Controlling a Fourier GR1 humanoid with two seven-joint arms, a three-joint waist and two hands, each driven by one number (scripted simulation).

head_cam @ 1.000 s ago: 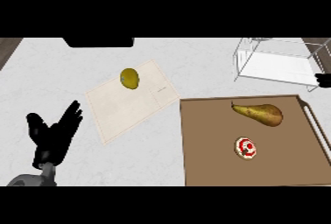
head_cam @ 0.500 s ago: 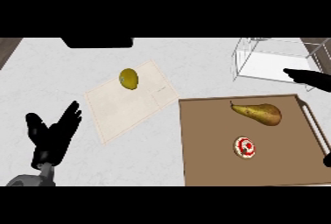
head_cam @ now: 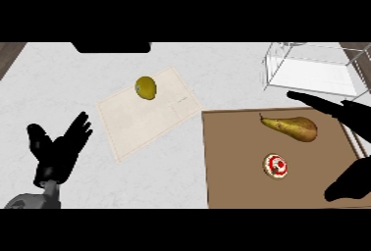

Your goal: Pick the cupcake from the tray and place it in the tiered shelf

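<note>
The cupcake [head_cam: 276, 165], red and white seen from above, stands on the brown tray [head_cam: 232, 162] near its middle. A brown pear [head_cam: 293, 127] lies on the tray behind it. My right hand [head_cam: 353, 147] hangs over the tray's right side, open, with straight fingers [head_cam: 313, 102] reaching left above the pear and its thumb low at the right. It holds nothing. The tiered shelf [head_cam: 311, 71], clear walls with a white floor, stands at the back right. My left hand [head_cam: 58, 149] rests open at the lower left, fingers up.
A beige mat [head_cam: 152, 110] lies left of the tray with a yellow-green fruit [head_cam: 146, 87] on its far corner. A dark object [head_cam: 111, 47] sits at the counter's back edge. White counter lies between the left hand and the tray.
My right hand has come in from the right edge, moving left and down over the tray's right side. The left hand, cupcake and pear have not moved.
</note>
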